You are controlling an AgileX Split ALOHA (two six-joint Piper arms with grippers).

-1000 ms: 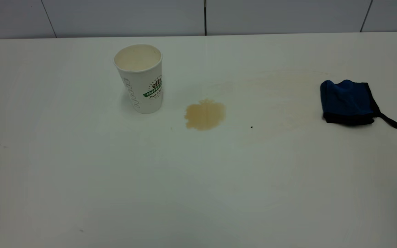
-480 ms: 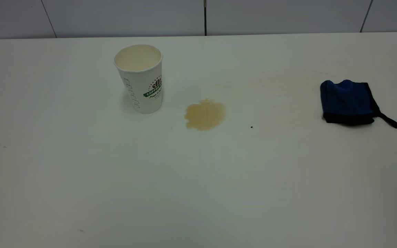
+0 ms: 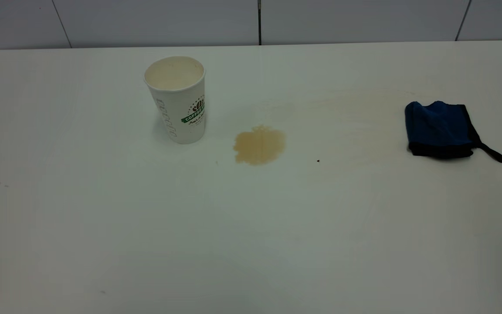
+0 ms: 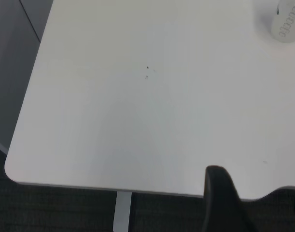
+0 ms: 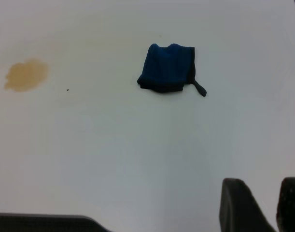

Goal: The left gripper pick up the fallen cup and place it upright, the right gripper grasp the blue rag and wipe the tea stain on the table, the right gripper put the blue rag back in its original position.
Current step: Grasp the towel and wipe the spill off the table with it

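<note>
A white paper cup (image 3: 177, 99) with a green logo stands upright at the back left of the white table (image 3: 251, 244); its base shows in the left wrist view (image 4: 286, 26). A tan tea stain (image 3: 259, 145) lies to its right and also shows in the right wrist view (image 5: 25, 75). The blue rag (image 3: 440, 128) with black trim lies crumpled at the far right, seen too in the right wrist view (image 5: 167, 67). My left gripper (image 4: 258, 193) is open and empty over the table's near left corner. My right gripper (image 5: 267, 193) is empty, narrowly open, well short of the rag.
A faint pale smear (image 3: 355, 117) runs across the table between the stain and the rag. A small dark speck (image 3: 318, 161) lies right of the stain. The table's edge and corner (image 4: 12, 169) show in the left wrist view. A tiled wall (image 3: 259, 22) stands behind the table.
</note>
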